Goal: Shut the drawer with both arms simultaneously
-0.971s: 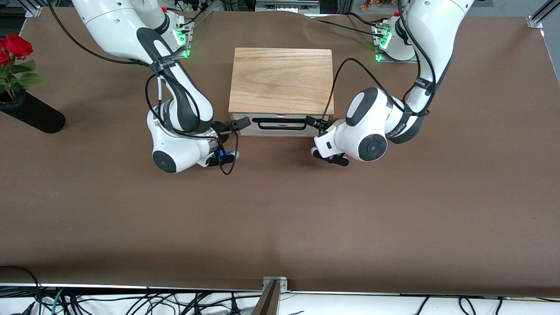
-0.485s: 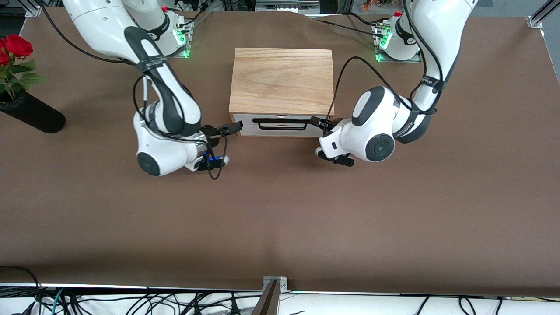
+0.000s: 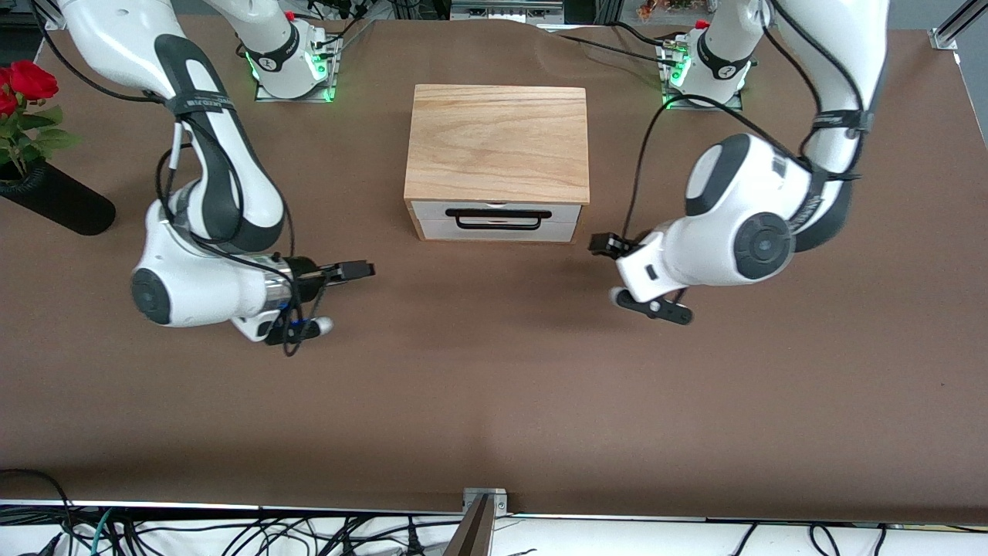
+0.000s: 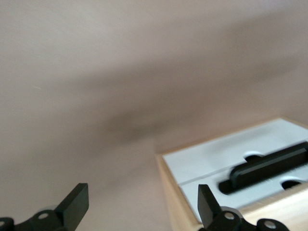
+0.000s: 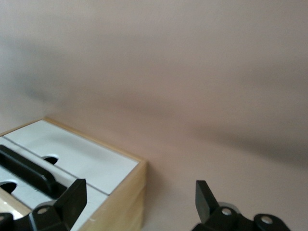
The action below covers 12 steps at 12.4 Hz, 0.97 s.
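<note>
The light oak box (image 3: 498, 143) stands mid-table. Its drawer (image 3: 432, 215) sits flush in the box, white front panel and black bar handle (image 3: 498, 218) facing the front camera. My right gripper (image 3: 361, 270) is open and empty over the bare table, off the box's front corner toward the right arm's end. My left gripper (image 3: 603, 244) is open and empty over the table off the other front corner. The left wrist view shows its open gripper (image 4: 142, 195) apart from the drawer front (image 4: 207, 161). The right wrist view shows the same: gripper (image 5: 139, 190), drawer front (image 5: 82, 154).
A black vase (image 3: 54, 202) with red roses (image 3: 27, 81) lies at the right arm's end of the table. Brown table surface (image 3: 494, 386) stretches from the box to the front edge, where cables hang.
Both grippers have drawn away from the drawer front, each toward its own arm's end of the table. The drawer has stayed flush in the box.
</note>
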{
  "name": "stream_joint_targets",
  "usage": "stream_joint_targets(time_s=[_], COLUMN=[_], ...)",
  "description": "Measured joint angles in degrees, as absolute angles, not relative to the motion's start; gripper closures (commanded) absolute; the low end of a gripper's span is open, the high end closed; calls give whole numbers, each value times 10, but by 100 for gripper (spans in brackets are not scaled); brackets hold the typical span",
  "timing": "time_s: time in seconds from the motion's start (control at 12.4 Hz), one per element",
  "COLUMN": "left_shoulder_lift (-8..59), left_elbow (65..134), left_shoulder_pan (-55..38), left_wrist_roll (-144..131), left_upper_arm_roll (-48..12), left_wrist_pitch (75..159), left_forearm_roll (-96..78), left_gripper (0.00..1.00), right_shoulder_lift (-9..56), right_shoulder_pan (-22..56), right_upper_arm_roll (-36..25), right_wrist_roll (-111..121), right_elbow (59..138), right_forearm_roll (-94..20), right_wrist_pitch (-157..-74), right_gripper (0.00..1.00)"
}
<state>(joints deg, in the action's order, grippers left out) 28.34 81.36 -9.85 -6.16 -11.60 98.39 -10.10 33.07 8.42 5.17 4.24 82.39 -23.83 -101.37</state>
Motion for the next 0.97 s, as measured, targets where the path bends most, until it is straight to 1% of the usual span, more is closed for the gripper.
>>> stream_joint_targets(time_s=[0.16, 0.32, 0.4, 0.57, 0.73, 0.89, 0.97], left_shoulder_lift=[276, 255, 241, 207, 168, 135, 114], left_elbow=[788, 772, 769, 767, 766, 772, 789], left_shoulder_pan=[-85, -64, -45, -8, 16, 16, 1], left_wrist_roll=[-61, -62, -56, 1, 34, 38, 38], left_upper_arm_roll=[-116, -114, -114, -114, -114, -110, -90], left_wrist_pitch=[984, 982, 971, 921, 883, 862, 868], left_forearm_roll=[-33, -6, -4, -4, -4, -4, -4], left_gripper=[0, 0, 0, 0, 0, 0, 0], right_shoulder_lift=[304, 258, 234, 190, 152, 113, 95], right_shoulder_pan=[84, 85, 87, 87, 88, 90, 90], right_upper_arm_roll=[31, 29, 30, 29, 29, 29, 29], right_wrist_roll=[60, 60, 60, 60, 60, 60, 60], right_elbow=[804, 800, 800, 802, 809, 820, 823], right_forearm_roll=[-206, -129, -109, -83, -27, 28, 43], right_wrist_pitch=[-1014, -997, -978, -944, -932, -915, -899], right_gripper=[0, 0, 0, 0, 0, 0, 0])
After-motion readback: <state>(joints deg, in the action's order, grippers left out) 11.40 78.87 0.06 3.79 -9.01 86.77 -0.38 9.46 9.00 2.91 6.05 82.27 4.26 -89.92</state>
